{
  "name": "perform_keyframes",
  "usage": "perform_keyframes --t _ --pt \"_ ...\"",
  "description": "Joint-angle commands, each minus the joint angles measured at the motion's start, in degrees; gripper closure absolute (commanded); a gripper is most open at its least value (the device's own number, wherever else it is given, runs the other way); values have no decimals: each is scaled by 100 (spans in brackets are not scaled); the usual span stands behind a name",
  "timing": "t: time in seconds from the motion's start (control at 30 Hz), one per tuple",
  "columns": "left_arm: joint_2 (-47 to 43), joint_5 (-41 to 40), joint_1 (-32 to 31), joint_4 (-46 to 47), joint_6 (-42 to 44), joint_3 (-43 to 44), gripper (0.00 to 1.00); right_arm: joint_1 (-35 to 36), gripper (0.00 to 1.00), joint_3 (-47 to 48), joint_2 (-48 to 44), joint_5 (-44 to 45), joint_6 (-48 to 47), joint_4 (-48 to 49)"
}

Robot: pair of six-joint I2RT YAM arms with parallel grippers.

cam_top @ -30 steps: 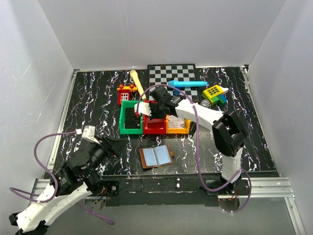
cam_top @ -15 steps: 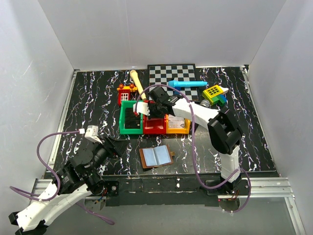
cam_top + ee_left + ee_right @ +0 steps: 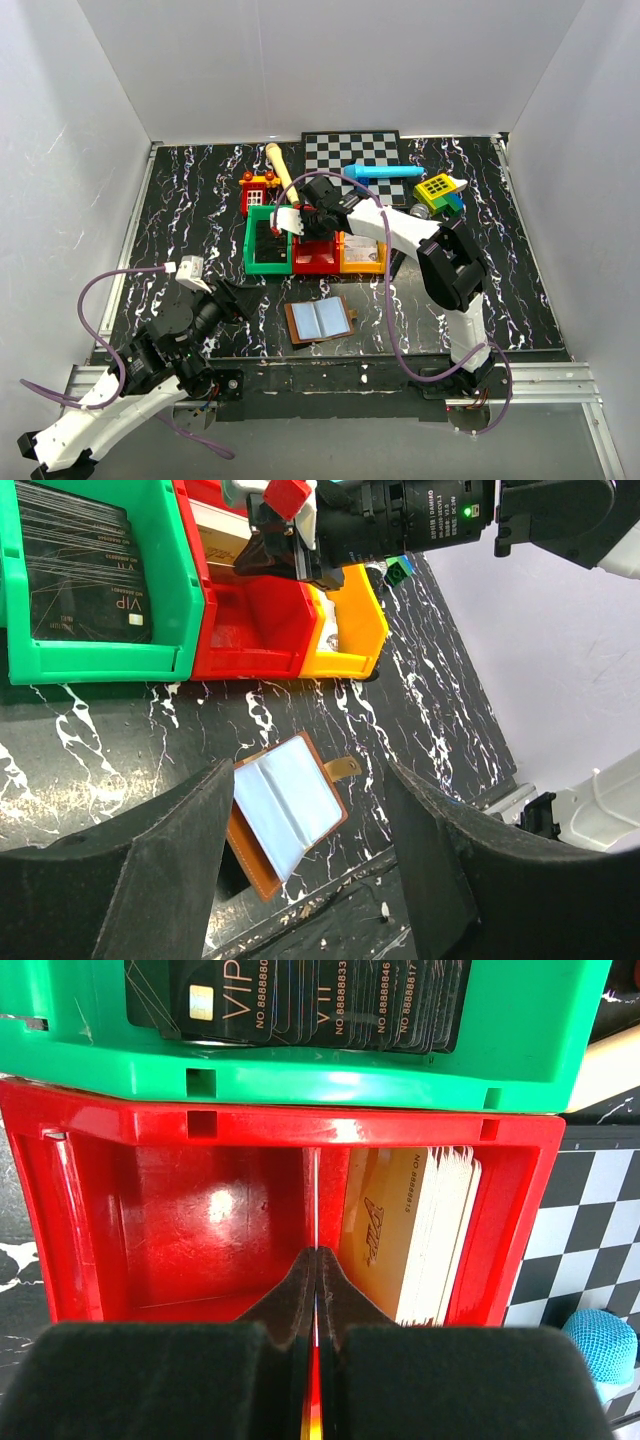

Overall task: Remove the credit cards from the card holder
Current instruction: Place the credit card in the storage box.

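The card holder [image 3: 320, 320] lies open near the table's front edge, brown outside with pale blue-grey panels; it also shows in the left wrist view [image 3: 290, 805]. My left gripper [image 3: 235, 298] hovers open just left of it, nothing between its fingers [image 3: 170, 860]. My right gripper [image 3: 302, 221] is shut on a thin credit card [image 3: 316, 1195], seen edge-on over the red bin [image 3: 180, 1210]. A stack of gold cards [image 3: 400, 1230] leans against that bin's back wall. Black VIP cards [image 3: 300, 1000] fill the green bin [image 3: 300, 1085].
Green [image 3: 268, 262], red [image 3: 318, 262] and orange [image 3: 362, 265] bins stand in a row mid-table. Behind them are a checkerboard [image 3: 350, 150], a wooden stick [image 3: 280, 170], a blue toy microphone, a red toy house [image 3: 256, 190] and a yellow-green block [image 3: 438, 190].
My right gripper has shifted a little left over the bins with the card still held. The left arm has barely moved and stays open.
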Motion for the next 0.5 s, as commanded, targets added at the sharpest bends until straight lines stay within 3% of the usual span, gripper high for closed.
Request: perform_keyframes --t 0.0,0.4,0.47 --pt "93 -40 40 47 26 -36 39 4 99 250 122 -52 94 -82" --pt "102 -31 40 64 26 -36 38 -5 99 241 175 106 314 -39" --pt "119 -31 40 82 26 -36 37 4 94 232 166 141 349 14"
